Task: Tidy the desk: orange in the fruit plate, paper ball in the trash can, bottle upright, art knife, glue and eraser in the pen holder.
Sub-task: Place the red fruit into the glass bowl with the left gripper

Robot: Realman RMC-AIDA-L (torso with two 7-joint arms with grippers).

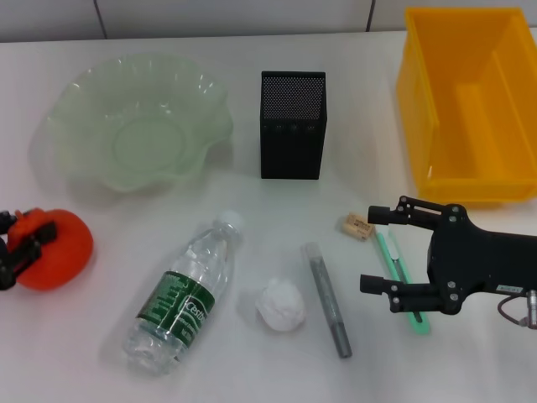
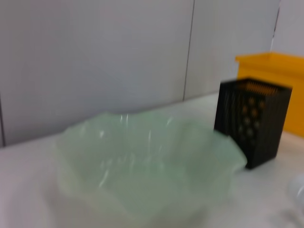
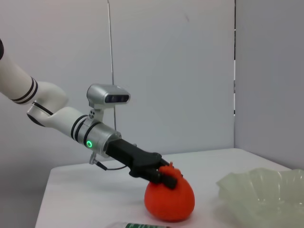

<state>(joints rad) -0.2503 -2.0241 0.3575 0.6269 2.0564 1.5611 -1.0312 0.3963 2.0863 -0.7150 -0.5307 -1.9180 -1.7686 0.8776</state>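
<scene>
Head view: left gripper pinched the orange on the table, near the fruit plate, presumably for lifting it in. Right gripper, jaws spread, hovered over the art knife, seemingly pre-grasp.

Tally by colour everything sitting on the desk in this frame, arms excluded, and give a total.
Green: 2, fruit plate, art knife
Black: 1, pen holder
Yellow: 1, trash can
Orange: 1, orange, held in the left tool
Clear: 1, bottle
White: 1, paper ball
Grey: 1, glue
Beige: 1, eraser
Total: 9
</scene>
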